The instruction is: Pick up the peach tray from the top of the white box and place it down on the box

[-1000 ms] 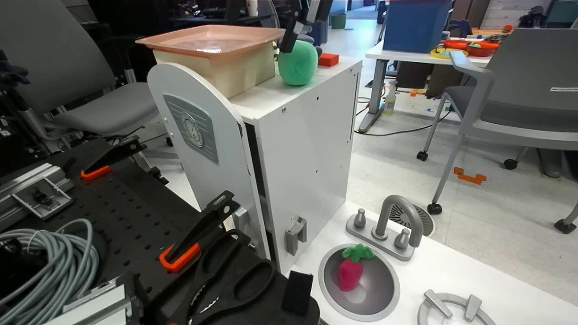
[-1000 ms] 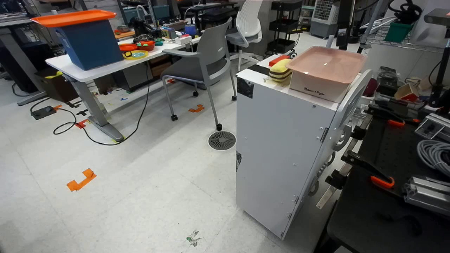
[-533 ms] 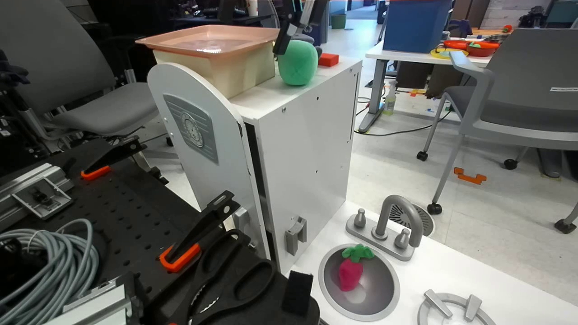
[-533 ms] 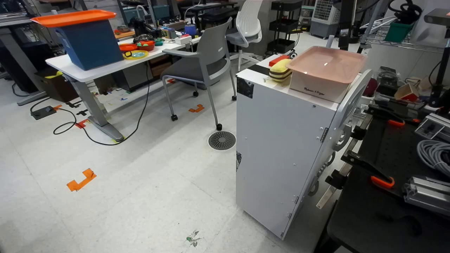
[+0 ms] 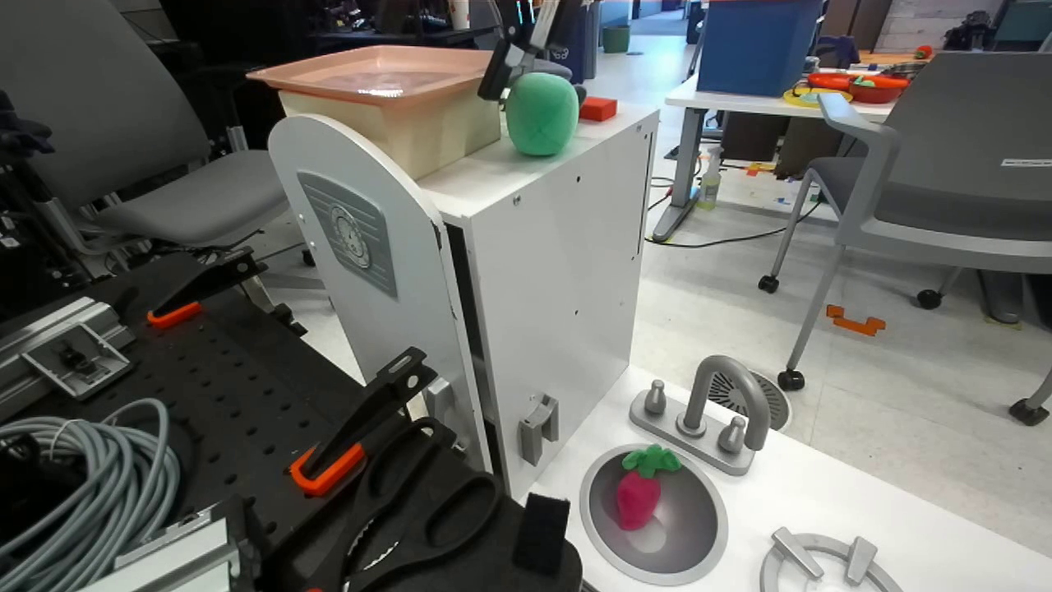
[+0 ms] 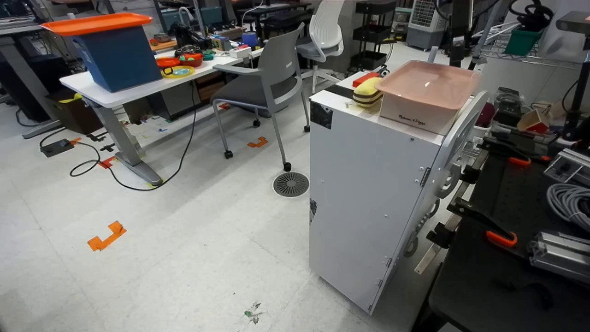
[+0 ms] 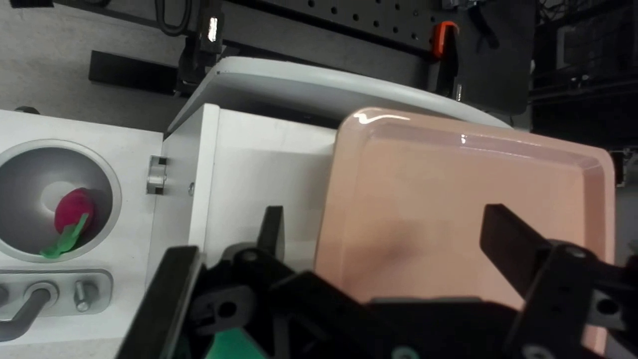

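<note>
The peach tray (image 5: 386,70) lies face up on a cream bin (image 6: 415,113), which stands on top of the tall white box (image 5: 567,247). From above, in the wrist view, the same peach tray (image 7: 448,189) fills the right half. My gripper (image 7: 386,229) is open over the tray's edge. One finger (image 7: 271,224) hangs above the box top outside the rim. The opposite finger (image 7: 508,244) is over the tray's inside. Between them is only the view down to the rim and floor of the tray, with no grip on it.
A green round plush (image 5: 542,115) sits beside the bin, close under my gripper, with a red block (image 5: 598,108) behind it. An arched panel (image 7: 349,80) rises along one side of the box. Below are a toy sink (image 7: 117,189) and a black table (image 5: 246,362) with clamps.
My gripper has shifted slightly left in an exterior view, still just above the green plush, beside the near rim of the peach tray. Its jaws stayed apart. Tray, bin and box have not moved.
</note>
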You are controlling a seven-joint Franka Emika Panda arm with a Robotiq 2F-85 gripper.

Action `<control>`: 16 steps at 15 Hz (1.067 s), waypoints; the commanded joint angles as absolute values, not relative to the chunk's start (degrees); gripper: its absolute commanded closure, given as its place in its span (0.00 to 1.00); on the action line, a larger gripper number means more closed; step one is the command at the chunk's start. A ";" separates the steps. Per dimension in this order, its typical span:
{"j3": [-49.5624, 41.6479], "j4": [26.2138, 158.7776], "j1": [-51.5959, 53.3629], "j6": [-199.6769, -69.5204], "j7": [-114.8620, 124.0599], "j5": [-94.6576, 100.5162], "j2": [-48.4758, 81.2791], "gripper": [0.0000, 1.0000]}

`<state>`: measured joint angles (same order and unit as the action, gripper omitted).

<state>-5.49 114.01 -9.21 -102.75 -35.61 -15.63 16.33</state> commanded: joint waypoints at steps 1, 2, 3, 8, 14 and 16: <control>-4.61 111.23 -10.93 -99.99 -37.21 -16.13 18.04 0.00; -4.58 111.22 -10.96 -100.26 -37.40 -15.86 18.10 0.00; -4.56 111.16 -10.98 -100.39 -37.58 -15.55 18.17 0.00; -4.40 110.98 -11.52 -100.03 -39.87 -16.37 17.91 0.00; -4.76 110.07 -12.93 -98.13 -43.44 -17.91 18.10 0.00; -4.96 109.33 -13.62 -97.62 -43.78 -18.64 18.58 0.00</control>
<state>-5.45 111.74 -11.55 -100.20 -41.23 -16.36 17.48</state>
